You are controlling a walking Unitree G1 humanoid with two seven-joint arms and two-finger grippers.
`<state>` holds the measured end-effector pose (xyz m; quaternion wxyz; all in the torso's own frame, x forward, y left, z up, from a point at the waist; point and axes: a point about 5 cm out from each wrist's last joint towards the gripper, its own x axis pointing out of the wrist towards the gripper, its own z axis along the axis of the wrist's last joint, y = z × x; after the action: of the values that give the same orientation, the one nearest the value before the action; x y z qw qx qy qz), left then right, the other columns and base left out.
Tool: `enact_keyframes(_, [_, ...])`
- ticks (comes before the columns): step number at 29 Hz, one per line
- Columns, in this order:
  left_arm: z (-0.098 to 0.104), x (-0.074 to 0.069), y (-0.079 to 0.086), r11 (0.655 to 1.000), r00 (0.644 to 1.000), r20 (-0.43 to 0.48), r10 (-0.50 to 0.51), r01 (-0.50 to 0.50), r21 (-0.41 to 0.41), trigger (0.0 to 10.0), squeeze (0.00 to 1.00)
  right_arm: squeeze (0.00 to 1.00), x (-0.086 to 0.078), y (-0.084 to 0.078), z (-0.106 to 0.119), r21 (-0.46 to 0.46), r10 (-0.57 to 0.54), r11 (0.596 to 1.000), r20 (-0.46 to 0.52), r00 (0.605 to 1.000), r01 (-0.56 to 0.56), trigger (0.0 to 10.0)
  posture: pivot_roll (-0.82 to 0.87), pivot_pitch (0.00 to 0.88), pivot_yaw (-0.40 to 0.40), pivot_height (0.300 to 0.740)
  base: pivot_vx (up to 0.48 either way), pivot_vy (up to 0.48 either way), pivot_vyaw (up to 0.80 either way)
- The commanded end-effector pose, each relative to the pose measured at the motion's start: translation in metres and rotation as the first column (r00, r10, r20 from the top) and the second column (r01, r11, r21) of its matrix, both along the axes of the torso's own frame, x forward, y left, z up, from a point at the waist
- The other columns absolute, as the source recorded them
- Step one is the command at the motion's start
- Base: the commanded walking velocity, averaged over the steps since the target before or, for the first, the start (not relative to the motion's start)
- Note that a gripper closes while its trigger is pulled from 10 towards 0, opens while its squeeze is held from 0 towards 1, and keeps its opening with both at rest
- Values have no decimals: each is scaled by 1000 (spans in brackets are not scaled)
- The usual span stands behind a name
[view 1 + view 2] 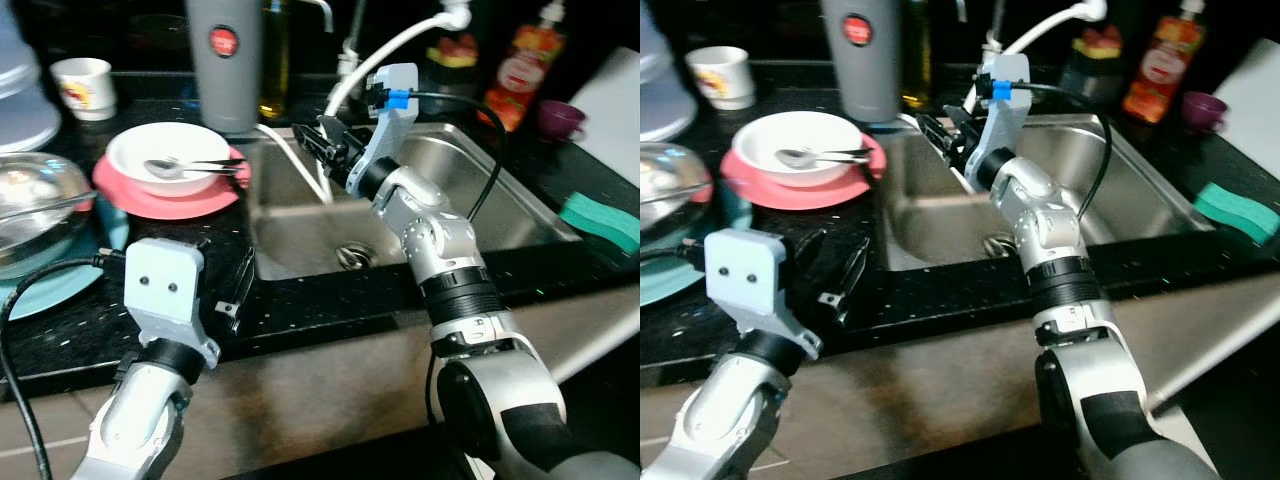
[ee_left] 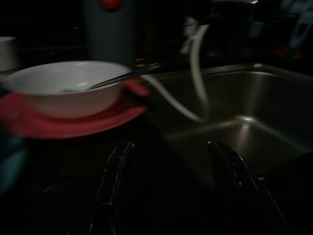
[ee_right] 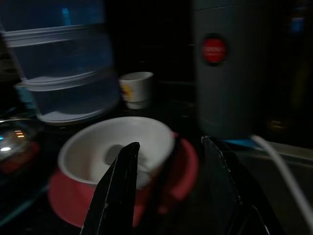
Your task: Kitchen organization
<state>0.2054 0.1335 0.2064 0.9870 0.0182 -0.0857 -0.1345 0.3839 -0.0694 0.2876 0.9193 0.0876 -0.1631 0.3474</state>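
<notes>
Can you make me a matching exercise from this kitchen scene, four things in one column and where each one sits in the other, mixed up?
1. white bowl
2. spoon
3. green sponge
4. small white cup

A. on the counter right of the sink
B. on the red plate
C. back of the counter, far left
D. inside the bowl

Pairs: 1-B, 2-D, 3-A, 4-C

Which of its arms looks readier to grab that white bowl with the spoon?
Probably the right. The right gripper reaches across the sink with open fingers aimed at the white bowl. The left gripper hangs low over the counter, nearer the front.
</notes>
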Motion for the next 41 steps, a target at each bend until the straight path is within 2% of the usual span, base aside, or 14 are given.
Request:
enact_keyframes(1, [-4,0,5,1000,1000,-19,-8,8,4,10000,0,0,-2,-3,-3,18,2,1000,16,1000,-2,10000,181,26,-101,740,0,0,725])
enact_keyframes(4, [-3,0,9,1000,1000,-22,-11,11,10,10000,0,0,-4,-3,-2,29,14,999,20,1000,-15,10000,184,24,-101,740,0,0,725])
enact_keyframes(7, [-8,-4,8,995,995,-58,-78,81,55,10000,0,0,-6,-2,2,46,34,998,37,999,-36,10000,186,23,-99,740,0,0,725])
enact_keyframes(20, [-9,-5,6,995,993,-61,-96,98,29,10000,0,0,-9,0,1,125,72,989,29,997,-75,10000,199,7,-105,740,0,0,725])
enact_keyframes(24, [-12,-2,5,996,995,-66,-73,76,44,10000,0,0,-10,0,-2,138,85,987,21,996,-87,10000,203,0,-106,740,0,0,725])
enact_keyframes(27, [-12,0,11,997,998,-58,-30,33,63,10000,0,0,-11,3,-2,149,97,984,22,995,-99,10000,202,0,-104,740,0,0,723])
enact_keyframes(34, [-7,2,16,998,1000,-31,2,0,61,10000,0,0,-13,6,-1,155,108,982,28,994,-111,10000,206,0,-103,740,0,0,725])
enact_keyframes(41, [-7,2,14,999,1000,-30,3,-2,44,10000,0,0,-14,6,0,153,109,982,32,993,-113,10000,205,0,-104,740,0,0,721])
